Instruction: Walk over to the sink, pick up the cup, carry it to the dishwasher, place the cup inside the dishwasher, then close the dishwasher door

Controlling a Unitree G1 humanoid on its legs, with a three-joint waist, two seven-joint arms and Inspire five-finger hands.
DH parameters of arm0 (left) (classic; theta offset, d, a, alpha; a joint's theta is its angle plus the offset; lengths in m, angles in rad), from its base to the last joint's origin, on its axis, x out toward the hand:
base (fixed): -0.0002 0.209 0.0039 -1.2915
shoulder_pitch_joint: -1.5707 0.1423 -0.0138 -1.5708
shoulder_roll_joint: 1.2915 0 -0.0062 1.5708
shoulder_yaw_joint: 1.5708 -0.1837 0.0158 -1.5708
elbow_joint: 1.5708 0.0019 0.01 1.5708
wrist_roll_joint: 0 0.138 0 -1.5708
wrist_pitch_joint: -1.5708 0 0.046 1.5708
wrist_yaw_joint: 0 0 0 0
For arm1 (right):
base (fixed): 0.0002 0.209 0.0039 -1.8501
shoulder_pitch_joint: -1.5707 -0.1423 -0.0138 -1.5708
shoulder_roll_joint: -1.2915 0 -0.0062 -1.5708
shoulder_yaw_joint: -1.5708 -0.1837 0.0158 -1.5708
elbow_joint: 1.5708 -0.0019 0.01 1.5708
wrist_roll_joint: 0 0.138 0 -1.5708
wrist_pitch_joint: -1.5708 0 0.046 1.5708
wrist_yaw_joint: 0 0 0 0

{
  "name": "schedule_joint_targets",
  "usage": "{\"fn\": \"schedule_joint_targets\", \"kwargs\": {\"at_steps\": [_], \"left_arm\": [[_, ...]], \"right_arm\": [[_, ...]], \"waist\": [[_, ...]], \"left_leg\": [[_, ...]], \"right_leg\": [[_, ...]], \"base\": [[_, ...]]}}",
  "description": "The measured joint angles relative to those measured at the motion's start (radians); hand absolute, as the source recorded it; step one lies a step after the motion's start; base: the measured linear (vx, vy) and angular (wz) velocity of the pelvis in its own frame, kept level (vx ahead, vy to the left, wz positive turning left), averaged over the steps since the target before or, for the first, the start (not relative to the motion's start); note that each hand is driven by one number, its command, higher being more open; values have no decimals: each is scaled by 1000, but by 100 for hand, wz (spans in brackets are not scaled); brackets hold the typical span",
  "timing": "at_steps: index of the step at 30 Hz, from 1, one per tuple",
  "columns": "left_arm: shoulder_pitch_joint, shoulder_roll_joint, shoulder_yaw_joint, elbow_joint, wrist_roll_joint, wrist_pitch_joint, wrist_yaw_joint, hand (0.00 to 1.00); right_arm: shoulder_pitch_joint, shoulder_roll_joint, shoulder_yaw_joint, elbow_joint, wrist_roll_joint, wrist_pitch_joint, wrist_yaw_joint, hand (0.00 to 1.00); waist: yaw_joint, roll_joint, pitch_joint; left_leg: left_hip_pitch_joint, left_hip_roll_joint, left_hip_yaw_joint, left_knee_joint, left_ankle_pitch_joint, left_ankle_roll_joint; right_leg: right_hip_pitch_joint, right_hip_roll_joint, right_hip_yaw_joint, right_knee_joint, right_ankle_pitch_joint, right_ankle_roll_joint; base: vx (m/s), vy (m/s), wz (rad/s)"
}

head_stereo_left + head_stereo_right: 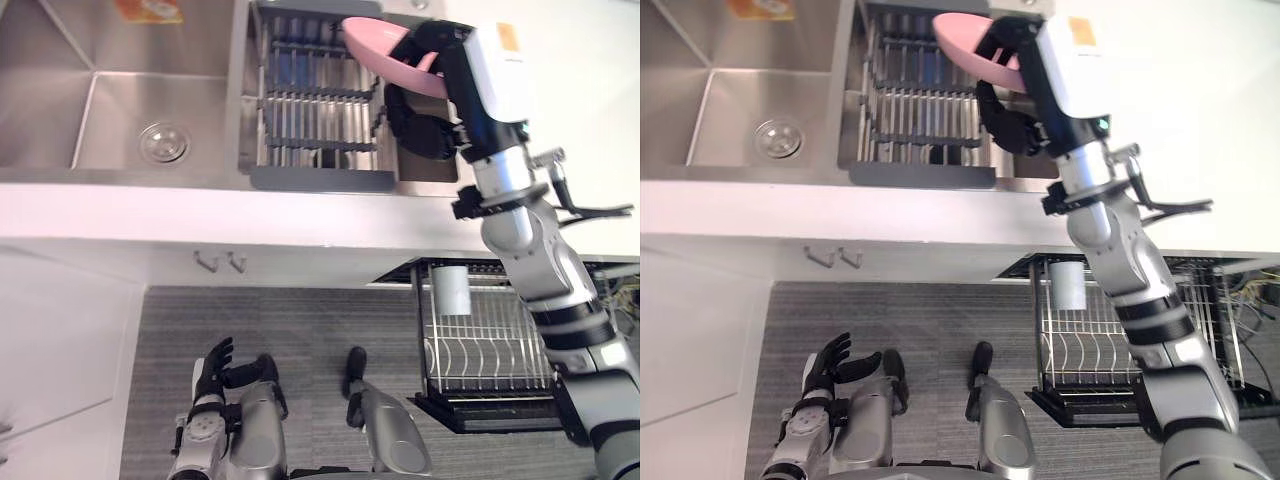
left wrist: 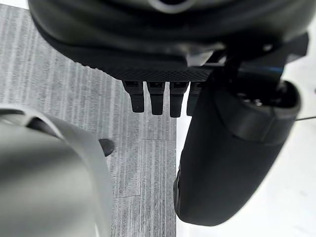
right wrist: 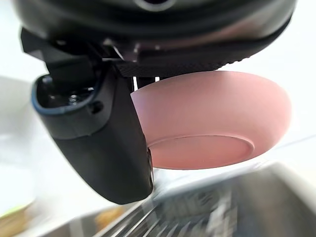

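My right hand point(image 1: 425, 120) is raised over the right end of the sink and is shut on a pink bowl point(image 1: 385, 55), pinching its rim between thumb point(image 3: 98, 138) and fingers. The bowl point(image 3: 212, 123) hangs tilted in the air above the grey dish rack point(image 1: 310, 110) that sits in the sink. Below the counter, the dishwasher's wire rack point(image 1: 490, 340) is pulled out, with a white cup point(image 1: 451, 290) standing at its back left. Low by my side, over the grey floor, my left hand point(image 1: 222, 368) hangs with relaxed fingers point(image 2: 153, 98) and holds nothing.
The steel sink basin point(image 1: 120, 130) with its drain lies to the left of the dish rack. An orange item point(image 1: 150, 10) rests at the sink's back edge. The white counter edge point(image 1: 200, 215) runs across, with two cabinet handles under it.
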Motion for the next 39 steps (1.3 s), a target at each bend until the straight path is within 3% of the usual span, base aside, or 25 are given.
{"fn": "schedule_joint_targets", "kwargs": {"at_steps": [1,3,4,10,14,18,24,26,34,35,39], "left_arm": [[2,-1,13,15,2,4,0,90],[8,-2,15,23,3,8,0,90],[26,-6,16,31,6,18,-1,90],[74,-27,16,32,18,19,-5,90],[94,-39,14,72,18,22,-19,90],[114,-42,3,97,19,23,-22,90],[98,-55,-51,89,35,21,-21,90],[69,-81,-86,86,37,18,-22,90],[-1,-111,-173,-17,33,-4,-41,90],[-16,-112,-185,-25,25,-7,-42,90],[-62,-111,-180,-51,-7,-16,-34,90]], "right_arm": [[82,14,-85,-35,0,2,-12,30],[141,30,-134,-54,0,2,-19,30],[235,53,-184,-63,0,3,-24,30],[461,138,-306,-64,-2,21,-24,30],[599,153,-336,-12,0,40,-26,30],[628,157,-359,56,39,39,-35,30],[625,199,-360,127,122,64,-22,30],[615,199,-334,154,158,75,-5,30],[411,182,-305,333,280,98,13,30],[363,170,-304,366,301,98,13,90],[213,130,-284,433,351,79,18,90]], "waist": [[-14,-8,-10],[-27,-10,-23],[-39,-10,-65],[-77,11,-121],[-94,59,-172],[-112,108,-199],[-113,148,-171],[-112,176,-134],[-103,200,-17],[-100,207,3],[-88,223,46]], "left_leg": [[13,0,14,5,-11,1],[20,0,18,6,-16,1],[29,0,36,6,-26,-1],[71,-4,56,4,-41,2],[95,-18,64,-9,-42,1],[105,-29,94,-20,-51,-13],[76,-22,204,-1,-63,-6],[38,-6,239,30,-78,0],[-49,43,273,90,-77,-2],[-56,41,279,90,-74,2],[-103,28,288,89,-69,9]], "right_leg": [[7,0,14,-3,1,2],[14,0,18,-9,1,2],[16,1,33,-20,4,7],[49,1,60,-38,8,14],[49,-4,89,-38,15,24],[23,-7,129,-31,18,27],[-96,-4,221,43,15,26],[-150,-2,225,57,24,14],[-262,23,230,104,44,3],[-276,23,236,115,47,10],[-346,17,252,150,44,13]], "base": [[29,39,-20],[38,43,-18],[63,45,-23],[26,29,-15],[-20,22,-19],[-68,24,-30],[-80,20,-53],[-29,5,-48],[31,-46,-15],[30,-25,-9],[9,-28,-3]]}}
